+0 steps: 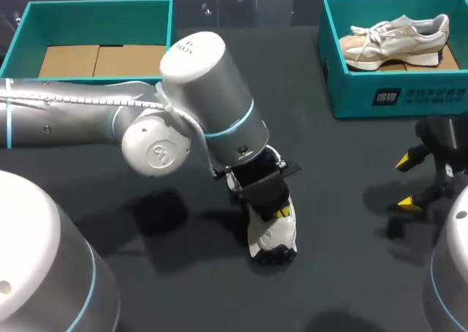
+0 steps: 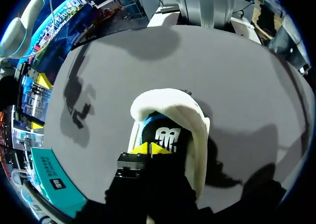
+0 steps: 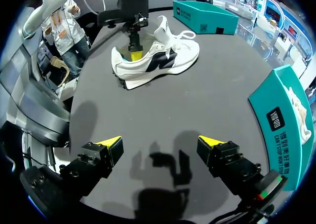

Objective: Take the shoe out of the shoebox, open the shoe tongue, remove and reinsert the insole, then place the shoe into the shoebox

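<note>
The left claw (image 1: 280, 212) reaches down into the opening of a white shoe (image 1: 272, 235), which stands on its sole on the dark table (image 1: 344, 273), out of the shoebox. In the left wrist view the yellow tips of the claw (image 2: 151, 148) sit pressed together inside the shoe (image 2: 193, 123), just above a dark insole (image 2: 165, 134) that carries a white logo mark. Whether anything thin is pinched between the tips cannot be told. The white padded collar curves around ahead of the tips.

The right claw (image 1: 409, 180) hangs over bare table, its fingers spread wide with nothing between them. From its own view the claw (image 3: 162, 143) faces the shoe (image 3: 158, 61) well ahead, side on with a black logo on its flank, and the left claw (image 3: 134, 47) standing in the opening.

Beside the right claw is the teal shoebox (image 1: 395, 94), with a black, white-printed label on its near wall; it also shows in the wrist view (image 3: 282, 123). A beige second shoe (image 1: 395, 39) lies in it. Far past the left claw is another teal box (image 1: 95, 14) lined with cardboard. The left arm (image 1: 205, 91) bears small print on its end cap.
</note>
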You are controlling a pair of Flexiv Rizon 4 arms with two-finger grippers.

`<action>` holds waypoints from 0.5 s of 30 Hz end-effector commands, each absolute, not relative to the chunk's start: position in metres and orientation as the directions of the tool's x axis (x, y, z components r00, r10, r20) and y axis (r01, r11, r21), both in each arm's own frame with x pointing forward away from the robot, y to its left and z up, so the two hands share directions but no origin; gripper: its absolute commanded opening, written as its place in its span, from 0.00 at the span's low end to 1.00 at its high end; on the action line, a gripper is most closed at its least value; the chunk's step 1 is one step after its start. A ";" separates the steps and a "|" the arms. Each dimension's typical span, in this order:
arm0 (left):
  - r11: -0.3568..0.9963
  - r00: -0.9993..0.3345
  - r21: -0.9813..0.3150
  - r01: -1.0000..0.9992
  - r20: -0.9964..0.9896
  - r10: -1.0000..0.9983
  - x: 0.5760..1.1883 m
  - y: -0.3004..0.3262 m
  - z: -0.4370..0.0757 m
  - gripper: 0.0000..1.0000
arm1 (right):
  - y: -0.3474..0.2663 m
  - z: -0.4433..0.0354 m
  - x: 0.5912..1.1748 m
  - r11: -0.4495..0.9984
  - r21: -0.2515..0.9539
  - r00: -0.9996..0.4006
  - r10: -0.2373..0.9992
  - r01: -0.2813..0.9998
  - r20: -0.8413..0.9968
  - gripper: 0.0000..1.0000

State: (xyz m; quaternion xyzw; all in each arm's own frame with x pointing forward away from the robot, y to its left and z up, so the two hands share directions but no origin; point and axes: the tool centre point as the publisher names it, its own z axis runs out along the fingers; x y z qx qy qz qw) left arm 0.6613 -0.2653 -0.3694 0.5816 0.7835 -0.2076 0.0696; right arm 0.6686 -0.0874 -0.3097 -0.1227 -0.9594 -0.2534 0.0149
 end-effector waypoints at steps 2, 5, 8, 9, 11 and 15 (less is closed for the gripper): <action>0.245 -0.311 -0.219 0.944 -0.349 0.884 0.658 -0.276 -0.390 0.00 | -0.087 -0.310 0.668 0.842 0.481 -0.969 0.229 0.243 0.090 1.00; 0.242 -0.299 -0.208 0.948 -0.311 0.902 0.660 -0.273 -0.398 0.00 | -0.087 -0.310 0.668 0.842 0.481 -0.969 0.229 0.243 0.090 1.00; 0.236 -0.286 -0.198 0.951 -0.286 0.915 0.660 -0.266 -0.403 0.00 | -0.087 -0.310 0.668 0.842 0.481 -0.969 0.229 0.243 0.090 1.00; 0.232 -0.280 -0.192 0.954 -0.278 0.919 0.660 -0.262 -0.403 0.00 | -0.087 -0.310 0.668 0.842 0.481 -0.969 0.229 0.243 0.090 1.00; 0.228 -0.275 -0.188 0.955 -0.276 0.921 0.660 -0.257 -0.401 0.00 | -0.087 -0.310 0.668 0.842 0.481 -0.969 0.229 0.243 0.090 1.00; 0.212 -0.262 -0.185 0.960 -0.312 0.913 0.664 -0.248 -0.376 0.00 | -0.087 -0.310 0.668 0.842 0.481 -0.969 0.229 0.243 0.090 1.00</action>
